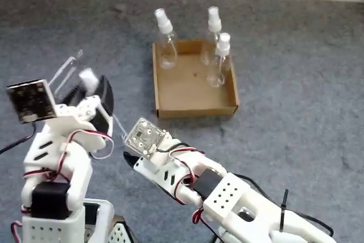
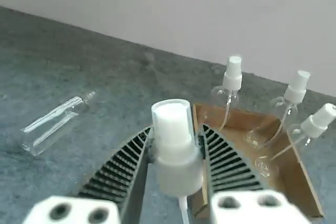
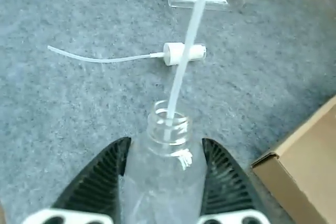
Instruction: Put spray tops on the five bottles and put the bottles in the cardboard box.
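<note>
Left pincer (image 2: 176, 135) pinching white spray top (image 2: 172, 129). Its thin tube (image 3: 184, 61) dips into the open neck of clear bottle (image 3: 165, 182), clamped in right pincer (image 3: 166, 146), near-left of cardboard box (image 1: 187, 89). Three capped bottles (image 1: 219, 64) upright in box. Loose spray top (image 3: 184, 53) and uncapped bottle (image 2: 52, 121) lie on grey tabletop (image 1: 296, 55), left of the box.

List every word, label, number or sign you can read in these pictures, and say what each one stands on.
None can be read. The bottles and spray tops are plain, the cardboard box shows no print, and any marks on the arms' circuit boards are too small to read.
</note>
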{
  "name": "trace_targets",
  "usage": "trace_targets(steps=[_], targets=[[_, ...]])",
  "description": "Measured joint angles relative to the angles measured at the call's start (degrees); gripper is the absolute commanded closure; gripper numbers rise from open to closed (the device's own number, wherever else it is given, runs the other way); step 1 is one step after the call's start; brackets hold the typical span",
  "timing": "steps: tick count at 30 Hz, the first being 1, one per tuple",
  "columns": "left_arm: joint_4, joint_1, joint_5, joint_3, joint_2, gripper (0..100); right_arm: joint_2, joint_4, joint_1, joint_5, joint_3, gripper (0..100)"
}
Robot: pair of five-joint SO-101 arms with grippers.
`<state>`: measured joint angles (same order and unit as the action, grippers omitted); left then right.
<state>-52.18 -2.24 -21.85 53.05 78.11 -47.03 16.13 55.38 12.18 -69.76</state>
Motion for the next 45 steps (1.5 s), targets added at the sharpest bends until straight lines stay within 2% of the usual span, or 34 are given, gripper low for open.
trace_targets(steps=[9, 21, 26, 33, 38, 45], targets=[[0.2, 2.5, -0.4, 5.3, 0.8, 100, -12.9, 0.0, -2.0, 0.0, -0.2, 99.5], [0.9, 11.7, 2.3, 10.0, 0.7, 97, -14.3, 0.1, -3.8, -0.1, -0.9, 99.5], [0.9, 12.2, 2.0, 10.1, 0.7, 88, -14.7, 0.1, -5.4, -1.9, -0.9, 99.5], [-2.2, 12.7, 2.3, 9.0, 1.1, 87, -14.8, 0.1, -7.6, -5.4, -0.8, 99.5], [-3.5, 12.7, 6.2, 7.9, 6.1, 87, -15.1, -0.2, -8.4, -5.7, -0.8, 99.5], [-3.5, 11.6, 7.0, 7.9, 14.0, 87, -15.1, -0.2, -8.4, -5.7, -0.8, 99.5]])
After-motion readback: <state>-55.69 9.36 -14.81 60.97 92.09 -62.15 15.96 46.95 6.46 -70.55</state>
